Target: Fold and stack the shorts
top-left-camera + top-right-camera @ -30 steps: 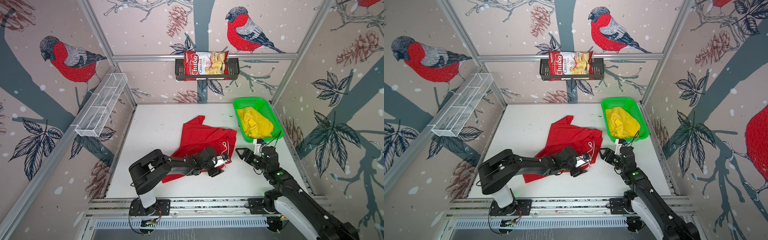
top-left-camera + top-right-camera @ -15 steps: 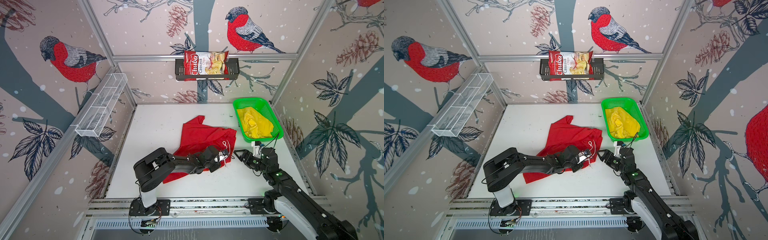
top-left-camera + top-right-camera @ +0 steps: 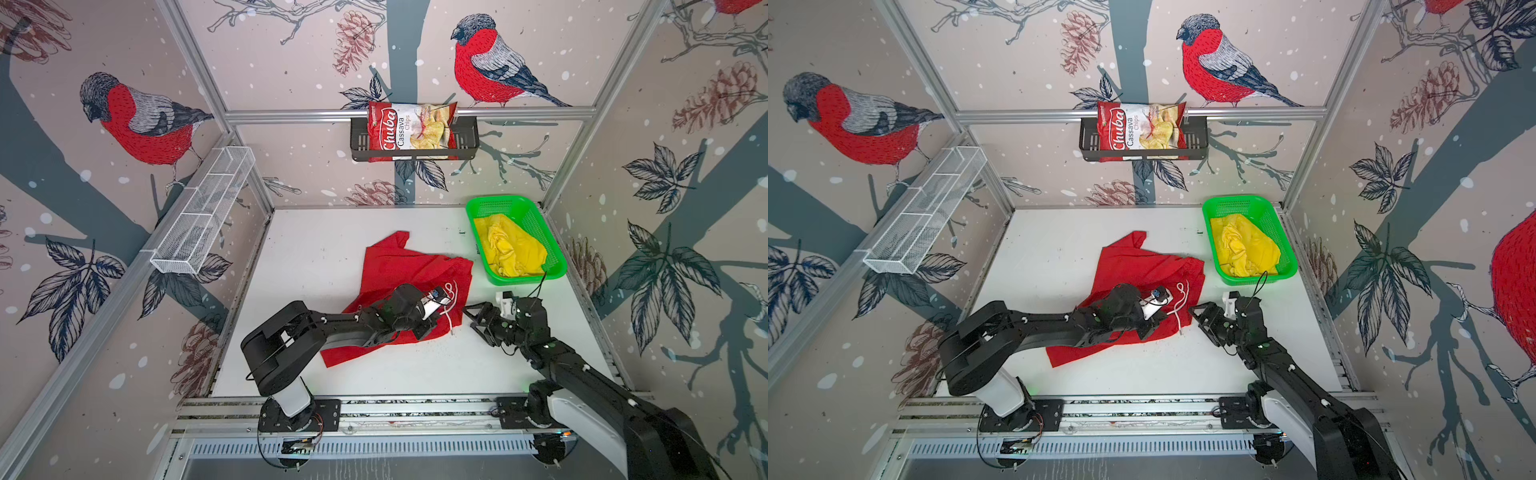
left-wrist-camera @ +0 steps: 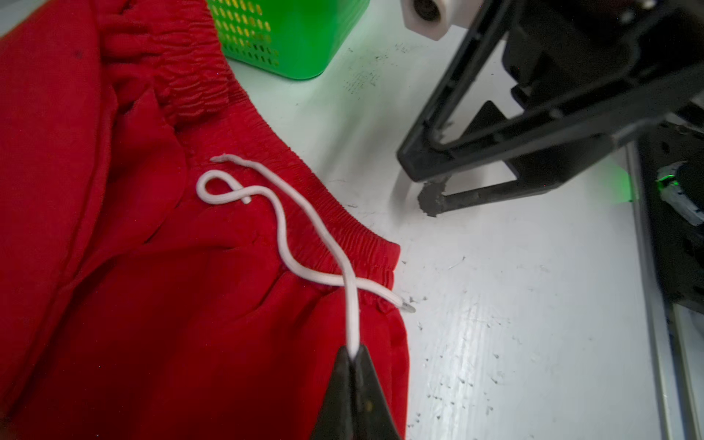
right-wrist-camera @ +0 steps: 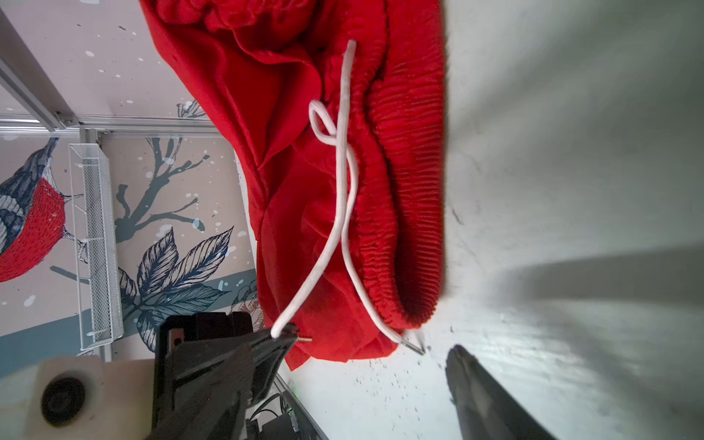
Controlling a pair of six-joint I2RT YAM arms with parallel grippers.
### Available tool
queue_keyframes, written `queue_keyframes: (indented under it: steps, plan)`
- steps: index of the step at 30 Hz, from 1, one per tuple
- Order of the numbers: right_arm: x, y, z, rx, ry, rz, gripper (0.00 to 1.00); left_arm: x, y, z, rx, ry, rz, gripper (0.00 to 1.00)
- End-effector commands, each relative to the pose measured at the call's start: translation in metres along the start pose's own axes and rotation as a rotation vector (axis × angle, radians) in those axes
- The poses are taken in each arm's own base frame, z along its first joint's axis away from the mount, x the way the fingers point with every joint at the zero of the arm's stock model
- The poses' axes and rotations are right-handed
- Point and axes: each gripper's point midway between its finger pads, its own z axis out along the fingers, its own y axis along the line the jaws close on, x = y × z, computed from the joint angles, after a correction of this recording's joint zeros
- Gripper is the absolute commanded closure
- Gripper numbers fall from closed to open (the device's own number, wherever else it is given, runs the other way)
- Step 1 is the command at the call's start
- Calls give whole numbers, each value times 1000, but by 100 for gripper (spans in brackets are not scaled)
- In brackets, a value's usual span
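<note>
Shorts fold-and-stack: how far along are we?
Done: nothing; no shorts folded or stacked. In hand: red shorts lie rumpled on the table, left gripper shut on their white drawstring, right gripper open nearby. Left: yellow shorts sit crumpled in the green basket; fold both, stack.

1. "Chuba": large white script running up the red side of the chips bag (image 3: pixel 409 131), legible in both top views.
2. "Cassava Chips": smaller dark print beside the brand, same bag.
3. Remaining print on the bag too small to read; bag propped in black wall rack (image 3: pixel 467 139).
</note>
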Motion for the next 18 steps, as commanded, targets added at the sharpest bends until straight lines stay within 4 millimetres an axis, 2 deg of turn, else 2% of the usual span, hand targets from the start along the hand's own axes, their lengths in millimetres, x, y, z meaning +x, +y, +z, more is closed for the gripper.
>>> queue_keyframes:
  steps: [1, 6, 9, 11, 13, 18]
  plan:
    - [1, 11, 3, -29, 10, -42, 19, -8, 37, -4, -169, -11, -61, 93]
    - [-4, 13, 2, -15, -18, -64, 20, -36, 94, -32, -408, -104, -104, 89]
    - [-6, 14, 0, 0, -28, -80, 20, -33, 142, -47, -576, -69, -175, 75]
    - [-8, 14, -1, 14, -36, -92, 20, -31, 162, -55, -631, -34, -223, 61]
    - [-9, 12, -3, 33, -43, -101, 20, -33, 158, -57, -599, -23, -209, 48]
    - [-11, 6, -3, 52, -55, -100, 20, -34, 98, -49, -284, -8, -138, 36]
